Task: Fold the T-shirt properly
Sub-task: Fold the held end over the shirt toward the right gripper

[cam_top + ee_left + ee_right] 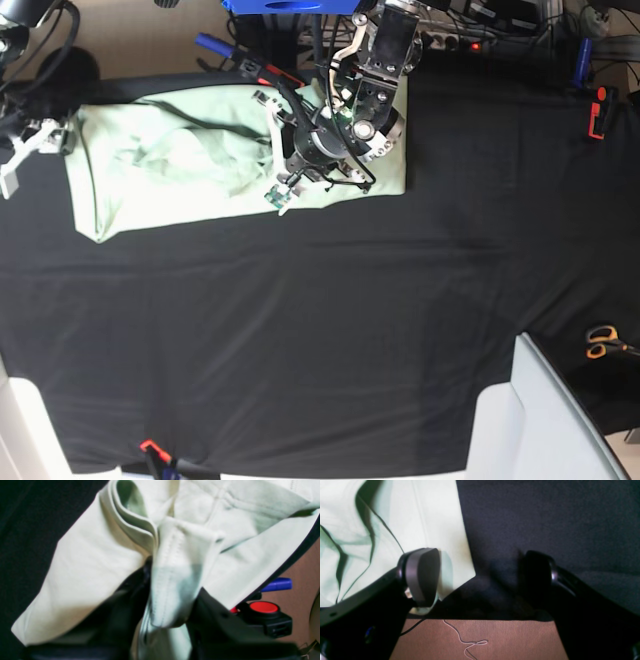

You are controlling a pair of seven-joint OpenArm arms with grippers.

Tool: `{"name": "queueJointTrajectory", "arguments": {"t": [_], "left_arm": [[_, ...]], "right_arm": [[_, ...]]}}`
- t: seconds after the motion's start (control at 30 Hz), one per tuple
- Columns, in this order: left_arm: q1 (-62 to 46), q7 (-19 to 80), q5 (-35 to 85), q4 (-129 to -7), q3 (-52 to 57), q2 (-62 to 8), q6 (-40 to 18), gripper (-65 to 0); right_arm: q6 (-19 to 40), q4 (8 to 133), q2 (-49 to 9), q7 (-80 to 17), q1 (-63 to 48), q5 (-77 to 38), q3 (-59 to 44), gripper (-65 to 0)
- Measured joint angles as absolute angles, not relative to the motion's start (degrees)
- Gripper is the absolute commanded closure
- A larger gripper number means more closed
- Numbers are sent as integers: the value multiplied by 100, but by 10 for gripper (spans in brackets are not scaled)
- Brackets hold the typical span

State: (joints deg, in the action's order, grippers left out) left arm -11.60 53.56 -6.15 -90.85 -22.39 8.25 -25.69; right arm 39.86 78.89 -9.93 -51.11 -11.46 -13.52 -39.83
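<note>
The pale mint T-shirt [180, 165] lies rumpled on the black table cloth [330, 320] at the back left. My left gripper [285, 130] hangs over the shirt's right half. In the left wrist view a stitched fold of the T-shirt [172, 580] is bunched up between its dark fingers [215, 615], and the jaws are shut on it. My right gripper [480, 580] stands open at the shirt's left edge, by the table edge. One pad [420, 577] is above a corner of the T-shirt [432, 525], the other finger over bare cloth. The collar does not show.
A black box with a red button [265, 615] and a blue handle [277, 584] sit just off the back table edge. Scissors [603, 341] lie at the right, a red and black tool [597, 112] at the back right. A thin cable [470, 640] lies on the brown floor.
</note>
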Motion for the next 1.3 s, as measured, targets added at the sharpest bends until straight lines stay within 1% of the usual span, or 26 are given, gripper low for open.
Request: {"name": "queueJointTrajectory", "arguments": {"t": [0.13, 0.2, 0.27, 0.5, 0.57, 0.63, 1.03, 1.2, 1.3], "left_arm": [[-1144, 5356, -193, -9349, -2390, 810, -2567, -284], [-1033, 5360, 19, -9378, -2504, 825, -2569, -329], [-858, 5356, 183, -9376, -2644, 821, -2561, -359], [-421, 5378, 917, -9376, -2926, 827, -2567, -364], [-403, 5448, 930, -9378, -2926, 825, -2565, -364], [-423, 5813, 910, -9356, -2923, 819, -2567, -361], [-427, 5830, 932, -9185, -2915, 731, -2567, -371], [-421, 5852, 937, -9164, -2915, 733, -2567, -484], [-370, 5859, 923, -8943, -3138, 718, -2565, -495]], "right_arm": [[3986, 7889, -993, -5111, -1149, -1352, -3983, -501], [3986, 7889, -993, -5111, -1146, -1352, -3983, -501], [3986, 7889, -993, -5111, -1146, -1352, -3983, -501], [3986, 7889, -991, -5111, -1149, -1352, -3983, -501], [3986, 7889, -991, -5111, -1146, -1352, -3983, -501], [3986, 7889, -991, -5111, -1146, -1352, -3983, -501], [3986, 7889, -917, -5116, -1146, -1352, -3983, -501], [3986, 7889, -919, -5116, -1146, -1352, -3983, -501], [3988, 7889, -915, -5120, -1146, -1352, -3983, -501]]}}
